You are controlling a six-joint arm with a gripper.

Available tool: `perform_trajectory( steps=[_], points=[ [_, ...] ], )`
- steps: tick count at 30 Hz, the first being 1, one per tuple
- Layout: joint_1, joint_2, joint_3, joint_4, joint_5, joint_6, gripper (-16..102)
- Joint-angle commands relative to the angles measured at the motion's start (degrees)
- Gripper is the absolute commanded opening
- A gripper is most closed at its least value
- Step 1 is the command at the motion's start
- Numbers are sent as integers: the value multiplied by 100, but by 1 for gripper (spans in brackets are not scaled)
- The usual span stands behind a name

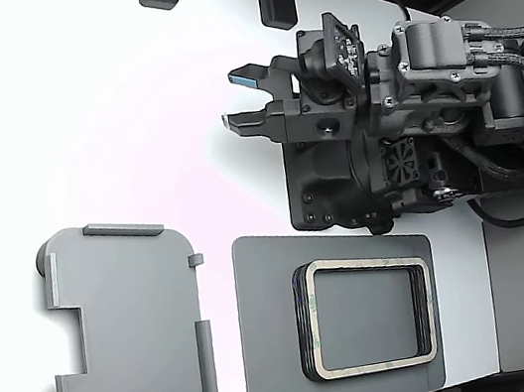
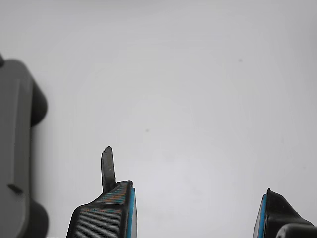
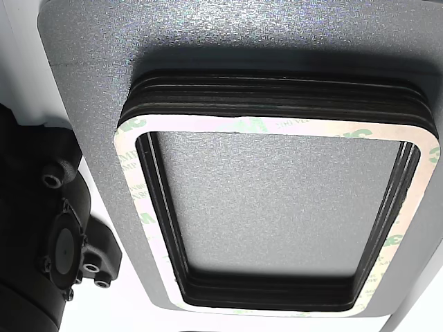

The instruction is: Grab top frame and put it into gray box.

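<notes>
1. The gripper (image 1: 238, 98) is held with its jaws apart, empty, over the bare white table (image 1: 107, 111).
2. The top frame (image 1: 358, 263) is seen lying on the stack (image 1: 305, 328), on the dark mat (image 1: 269, 356).
3. The gray box (image 1: 129, 334) is set beside the mat, at the exterior view's left.

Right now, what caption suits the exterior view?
Open gripper hovers above the table; top frame on its stack, gray box empty.

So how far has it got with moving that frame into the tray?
Nothing looks done yet. The top frame lies on its stack on the dark mat, and the gray box is empty. The pincer is open, holding nothing, away from both. Grabbing, carrying and placing all remain.
</notes>
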Motion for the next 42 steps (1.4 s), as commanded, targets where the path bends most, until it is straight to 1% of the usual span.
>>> perform_trajectory(
  steps=[1, 6, 9, 20, 22, 25, 28, 31, 33, 37, 40, 42],
  points=[
    [-79, 123, -123, -35, 70, 35, 100],
    [-79, 123, -123, -35, 97, 44, 98],
    [-79, 123, -123, -44, 114, 62, 100],
    [-79, 70, -220, -44, 211, 105, 100],
    [-79, -105, -448, -44, 404, 229, 93],
    [-79, -378, -773, -62, 457, 202, 94],
    [-70, -677, -1099, -158, 316, -123, 100],
    [-18, -1134, -1591, -176, 70, -765, 100],
    [97, -1477, -2039, -9, -97, -1336, 100],
    [703, -2294, -3015, 352, 62, -2162, 100],
    [1195, -2830, -3542, 554, 290, -2452, 100],
    [1485, -3103, -3876, 817, 185, -3340, 100]
  ],
)
